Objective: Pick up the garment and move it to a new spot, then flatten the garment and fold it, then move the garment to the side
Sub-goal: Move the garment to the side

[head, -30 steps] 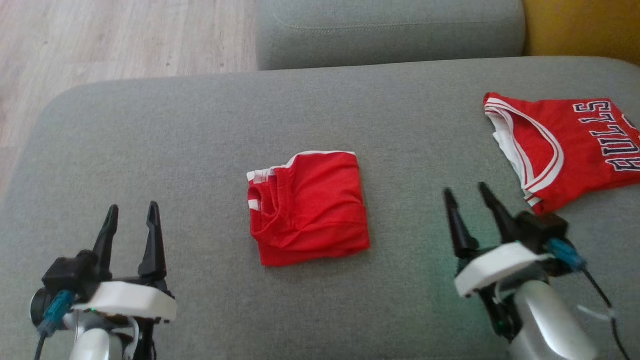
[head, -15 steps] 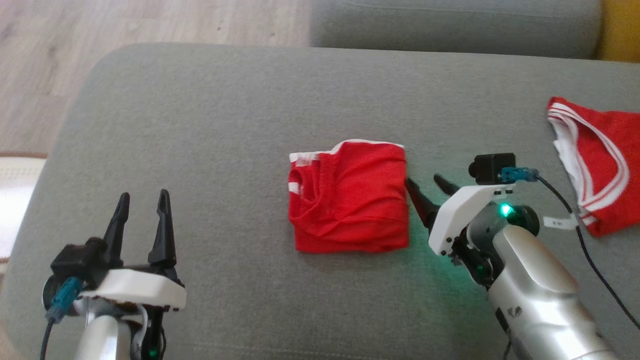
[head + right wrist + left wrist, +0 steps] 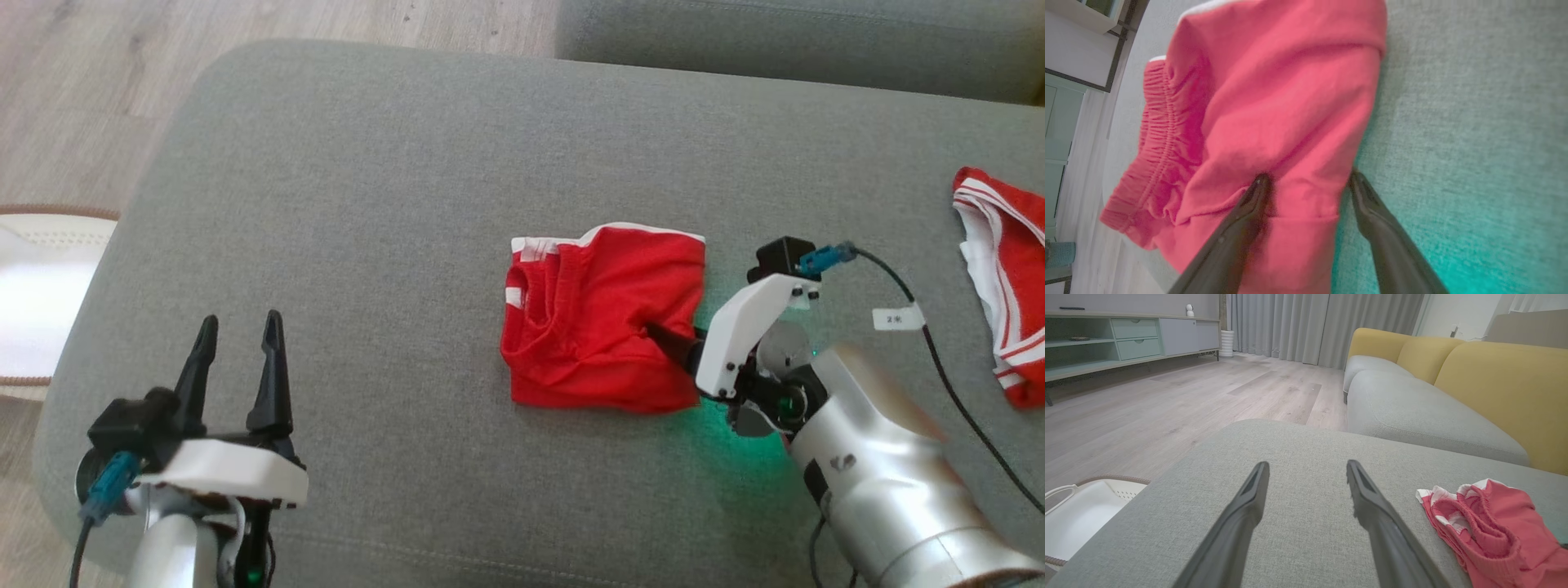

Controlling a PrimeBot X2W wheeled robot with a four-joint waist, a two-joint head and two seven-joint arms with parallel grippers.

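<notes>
Nearest, at the lower left of the head view, the left gripper [image 3: 241, 318] hangs over the grey cushion [image 3: 367, 204] with its fingers wide and nothing between them, well apart from the work. Further in, the right gripper [image 3: 1308, 176] is at the right-hand edge of the folded red garment [image 3: 604, 318], which lies mid-cushion. Its fingers [image 3: 1237, 220] are spread wide and hold nothing yet: one lies on top of the cloth, the other sits just beside the hem against the cushion. The folding looks done, so the step in hand is probably carrying the bundle aside. To do that well, the outer finger should slide under every layer before closing, so the whole stack is pinched rather than the top ply alone. A low, steady drag or lift would keep the fold from opening. Beyond, a second red jersey [image 3: 1008, 302] lies at the cushion's right, a white basket [image 3: 41, 286] at the left, then wooden floor [image 3: 82, 82].
</notes>
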